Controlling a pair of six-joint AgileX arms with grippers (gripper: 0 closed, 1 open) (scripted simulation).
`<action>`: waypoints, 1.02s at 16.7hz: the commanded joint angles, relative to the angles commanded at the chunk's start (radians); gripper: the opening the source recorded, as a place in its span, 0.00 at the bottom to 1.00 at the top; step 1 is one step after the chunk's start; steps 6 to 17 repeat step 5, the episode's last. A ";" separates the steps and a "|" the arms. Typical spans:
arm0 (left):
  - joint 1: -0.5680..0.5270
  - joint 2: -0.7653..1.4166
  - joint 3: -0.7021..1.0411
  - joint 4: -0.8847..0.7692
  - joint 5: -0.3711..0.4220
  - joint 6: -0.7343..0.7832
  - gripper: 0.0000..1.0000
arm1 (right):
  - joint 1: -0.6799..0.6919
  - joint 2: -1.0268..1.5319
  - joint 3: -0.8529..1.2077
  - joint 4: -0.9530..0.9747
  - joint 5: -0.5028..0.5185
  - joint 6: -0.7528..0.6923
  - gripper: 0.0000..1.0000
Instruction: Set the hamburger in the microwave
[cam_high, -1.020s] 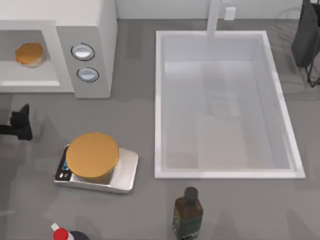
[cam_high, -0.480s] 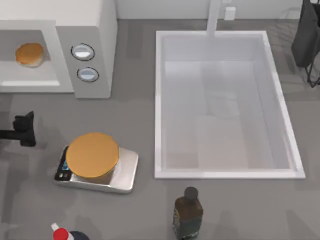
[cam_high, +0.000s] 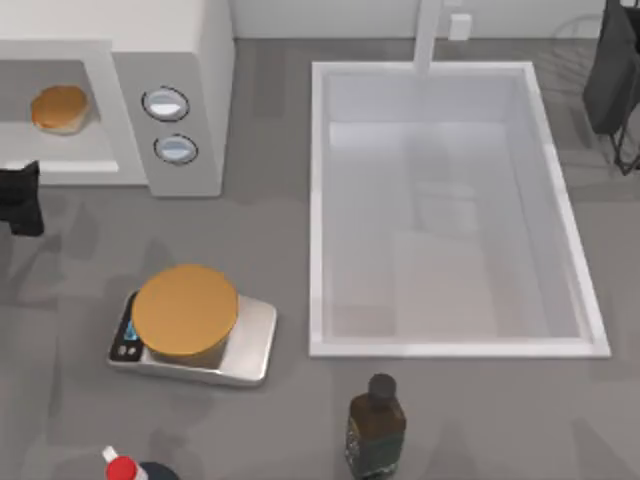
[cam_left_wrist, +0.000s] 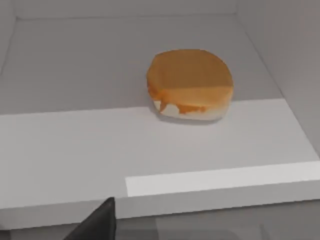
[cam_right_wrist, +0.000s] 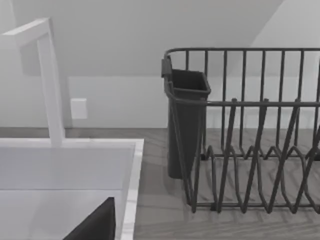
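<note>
Hamburger (cam_high: 59, 108) sits inside the microwave (cam_high: 170, 60) cavity. Left gripper (cam_high: 20, 200) at counter's left edge; finger state cannot be told.

This is a kitchen, rendered in simulation: a grey tabletop (cam_high: 270, 420) carries a light-grey microwave (cam_high: 190, 60) with two round knobs, and a big white sink basin (cam_high: 450, 345) with a tap (cam_right_wrist: 47, 75) is set into it. Nearby stand a kitchen scale (cam_high: 195, 335), a dark bottle (cam_high: 376, 425), and a dark wire dish rack (cam_right_wrist: 250, 150) with a cutlery holder (cam_right_wrist: 186, 120).
</note>
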 joint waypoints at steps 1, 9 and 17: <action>0.004 -0.016 0.014 -0.015 0.003 0.001 1.00 | 0.000 0.000 0.000 0.000 0.000 0.000 1.00; 0.010 -0.033 0.032 -0.032 0.008 0.003 1.00 | 0.000 0.000 0.000 0.000 0.000 0.000 1.00; 0.010 -0.033 0.032 -0.032 0.008 0.003 1.00 | 0.000 0.000 0.000 0.000 0.000 0.000 1.00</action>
